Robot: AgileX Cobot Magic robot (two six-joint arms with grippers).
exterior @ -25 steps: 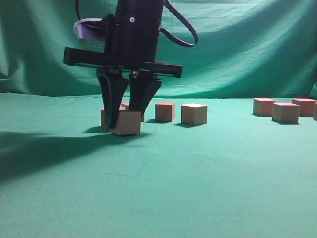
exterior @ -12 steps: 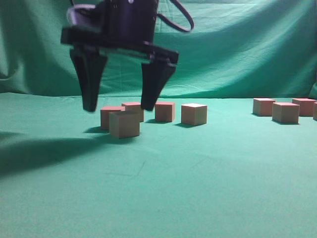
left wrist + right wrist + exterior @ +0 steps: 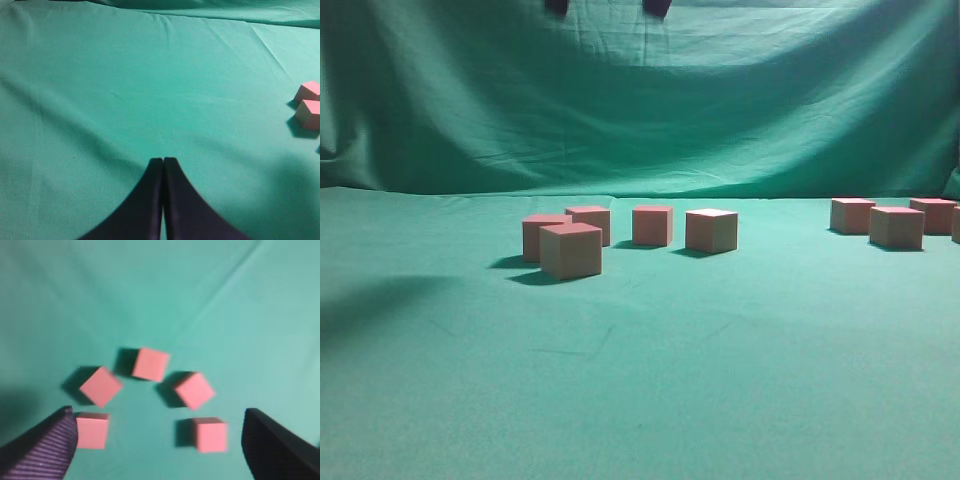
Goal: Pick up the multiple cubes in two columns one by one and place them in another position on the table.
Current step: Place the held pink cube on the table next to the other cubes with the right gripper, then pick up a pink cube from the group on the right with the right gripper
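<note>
Nearest, bare cloth of the table [image 3: 650, 400]. Beyond it, 5 cubes [image 3: 570, 250] rest in a loose cluster left of centre, apparently the drop-off area; 4 more [image 3: 896, 227] stand apart at far right, probably the source columns. Right gripper [image 3: 160, 440] hangs high above the cluster, jaws spread wide, holding nothing. Left gripper [image 3: 163, 200] hovers low over bare cloth, fingers pressed together, empty.

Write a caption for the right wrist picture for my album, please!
Looking down between wide-open jaws at five pink cubes sitting in an arch on the green table.
</note>
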